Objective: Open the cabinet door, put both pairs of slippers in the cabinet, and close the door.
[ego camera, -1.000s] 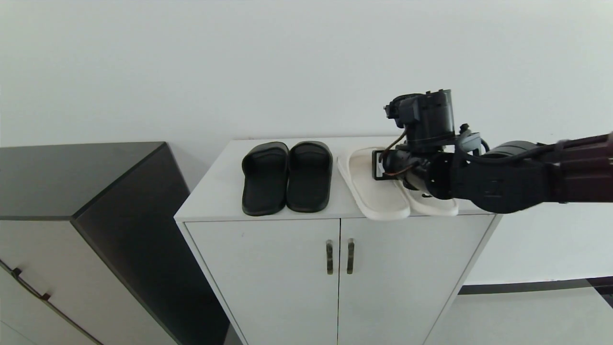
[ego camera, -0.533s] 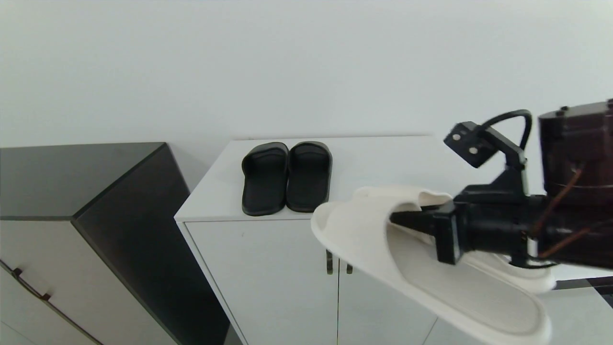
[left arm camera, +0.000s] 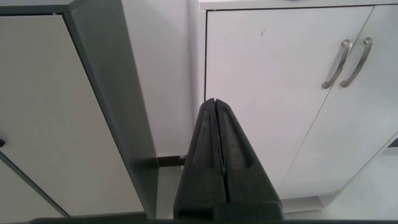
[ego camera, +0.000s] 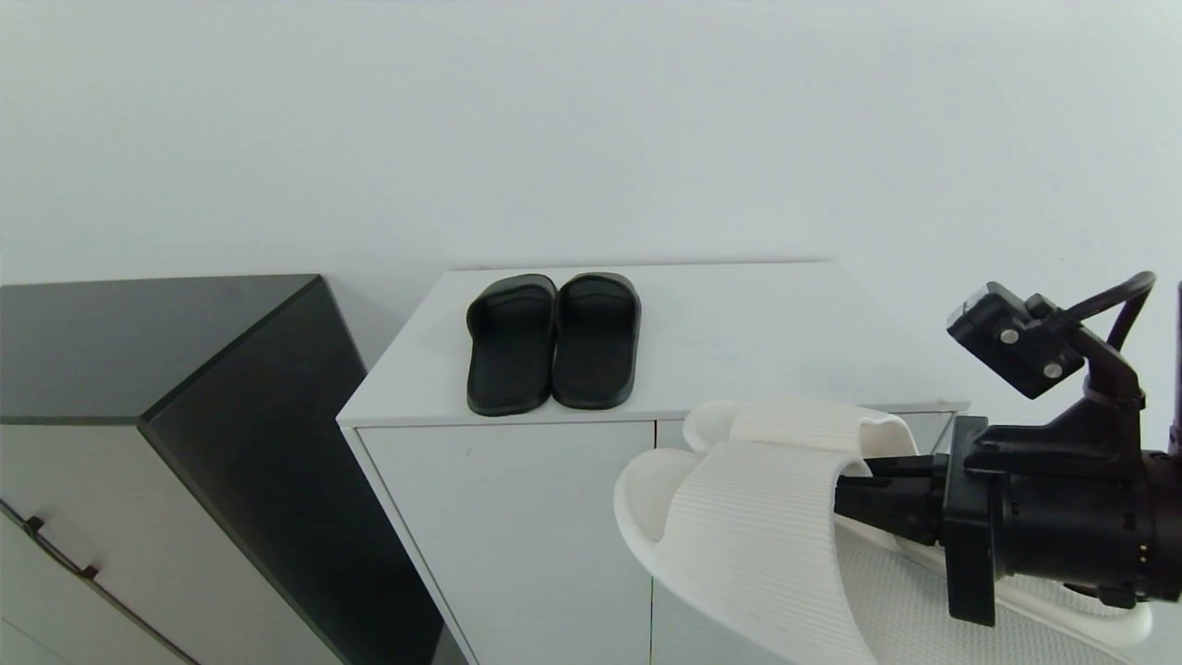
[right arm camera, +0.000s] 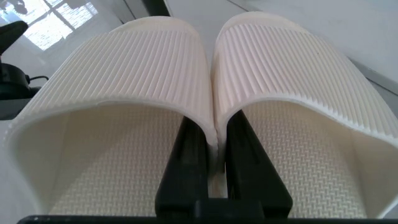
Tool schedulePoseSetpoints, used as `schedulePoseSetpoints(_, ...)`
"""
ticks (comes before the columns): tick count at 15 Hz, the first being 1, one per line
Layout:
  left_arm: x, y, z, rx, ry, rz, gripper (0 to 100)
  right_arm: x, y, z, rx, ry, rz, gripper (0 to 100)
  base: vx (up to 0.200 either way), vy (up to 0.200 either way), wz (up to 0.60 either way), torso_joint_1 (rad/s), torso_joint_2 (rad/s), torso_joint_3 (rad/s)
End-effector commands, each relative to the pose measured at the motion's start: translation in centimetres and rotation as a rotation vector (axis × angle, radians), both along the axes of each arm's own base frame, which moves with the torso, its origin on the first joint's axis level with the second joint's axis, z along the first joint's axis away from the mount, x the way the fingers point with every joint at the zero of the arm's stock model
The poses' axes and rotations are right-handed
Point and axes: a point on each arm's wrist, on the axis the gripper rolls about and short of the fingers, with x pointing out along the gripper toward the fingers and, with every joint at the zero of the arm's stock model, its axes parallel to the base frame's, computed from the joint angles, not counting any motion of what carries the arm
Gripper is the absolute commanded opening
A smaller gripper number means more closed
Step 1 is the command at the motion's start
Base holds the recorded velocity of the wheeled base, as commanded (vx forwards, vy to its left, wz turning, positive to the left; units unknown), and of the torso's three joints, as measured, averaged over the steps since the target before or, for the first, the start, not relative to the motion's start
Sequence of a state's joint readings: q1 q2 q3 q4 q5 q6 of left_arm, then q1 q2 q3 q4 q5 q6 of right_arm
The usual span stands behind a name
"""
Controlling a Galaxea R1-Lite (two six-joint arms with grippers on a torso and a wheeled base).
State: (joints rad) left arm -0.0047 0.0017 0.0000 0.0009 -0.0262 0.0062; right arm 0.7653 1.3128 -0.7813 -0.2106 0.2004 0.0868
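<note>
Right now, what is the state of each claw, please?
Left claw: closed, holding nothing.
Right claw: closed on the white slippers, pinching the two straps' inner sides together.

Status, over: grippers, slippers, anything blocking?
Right gripper shut on white slippers, held before cabinet doors. Left gripper shut, empty. Black slippers on cabinet top. Doors closed, blocking stowage.

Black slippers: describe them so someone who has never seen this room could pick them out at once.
Find the white cabinet against the pale wall, right of the dark cabinet. The black slippers lie side by side on its top, near the left end. They are the dark pair at rest; the white slippers hang in the air in the right gripper.
</note>
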Motion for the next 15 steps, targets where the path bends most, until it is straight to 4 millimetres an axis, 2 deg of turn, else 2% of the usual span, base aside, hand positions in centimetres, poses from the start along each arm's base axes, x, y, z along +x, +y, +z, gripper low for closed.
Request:
schedulePoseSetpoints(1, 0.0, 0.0, -0.01, 0.0, 0.001, 0.0, 0, -0.04, -0.04, -0.14, -0.004, -0.001, 0.002, 0, 0.0, 0.0, 0.0, 0.0, 0.0, 0.0)
schedulePoseSetpoints(4, 0.0, 0.0, -0.01, 0.002, 0.0, 0.0, 0, -0.05, -0.04, -0.18, -0.009, -0.006, 0.006, 0, 0.0, 0.0, 0.0, 0.0, 0.0, 0.0)
schedulePoseSetpoints(10, 0.0, 0.0, -0.01, 0.002, 0.0, 0.0, 0, -0.05, 0.01, -0.42, -0.016, 0.0, 0.008, 0, -0.2, 0.0, 0.0, 0.002, 0.0, 0.005)
schedulePoseSetpoints(15, 0.0, 0.0, -0.01, 0.0, 0.001, 0.0, 0, 0.09, 0.15, -0.66, -0.023, 0.008, 0.009, 0, 0.0, 0.0, 0.0, 0.0, 0.0, 0.0)
